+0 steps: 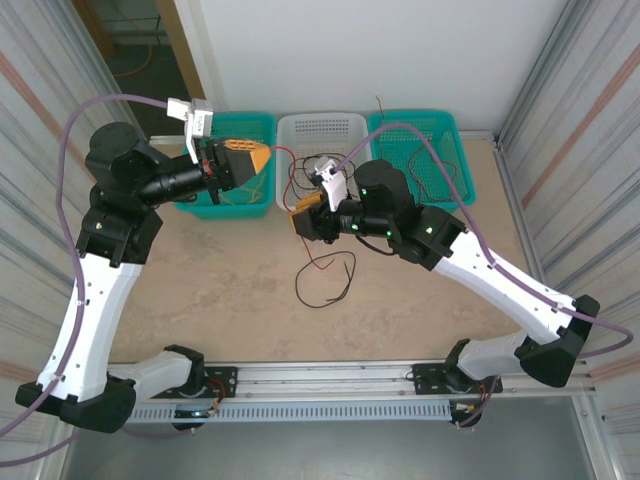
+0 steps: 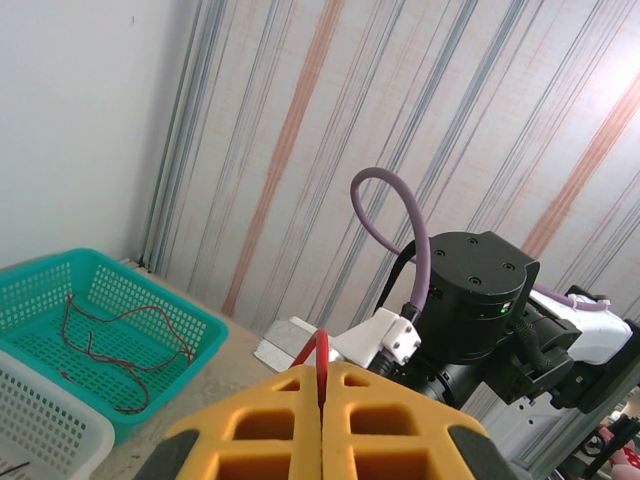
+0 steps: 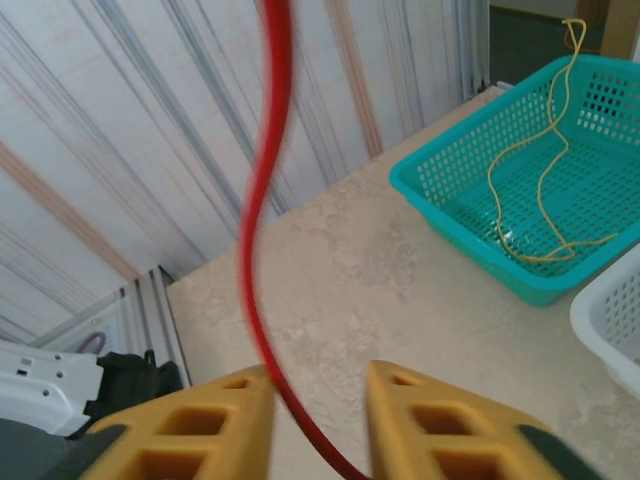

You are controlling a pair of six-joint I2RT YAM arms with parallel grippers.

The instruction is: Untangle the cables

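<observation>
Basket (image 3: 450, 225), teal, holds yellow cable (image 3: 492, 185); left end effector (image 2: 322, 378) clamps red cable (image 2: 320, 345); right end effector (image 3: 320, 390) parted.

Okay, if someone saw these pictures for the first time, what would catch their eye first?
The red cable strung above the table: the left gripper is shut on it, and it passes between the open jaws of the right gripper. Next, the yellow cable lying in a teal basket at the table's far edge.
</observation>
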